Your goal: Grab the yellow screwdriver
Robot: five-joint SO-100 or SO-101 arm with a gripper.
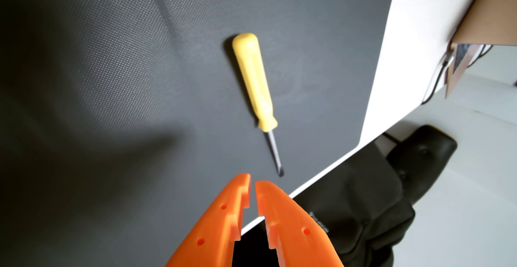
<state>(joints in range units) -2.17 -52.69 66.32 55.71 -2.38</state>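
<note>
A yellow-handled screwdriver (254, 81) lies flat on a dark textured mat (112, 88) in the wrist view, handle toward the top of the frame and its dark metal shaft ending in a tip just above the fingers. My orange gripper (253, 182) enters from the bottom edge. Its two fingers are nearly together, with only a thin slit between the tips and nothing held. The gripper sits apart from the screwdriver, short of its tip and slightly to the left.
The mat's edge and a strip of white table (397, 60) run diagonally on the right. Past that edge lie a black chair or bag (372, 200), pale floor, and a cardboard box (486, 12) with cables at the top right.
</note>
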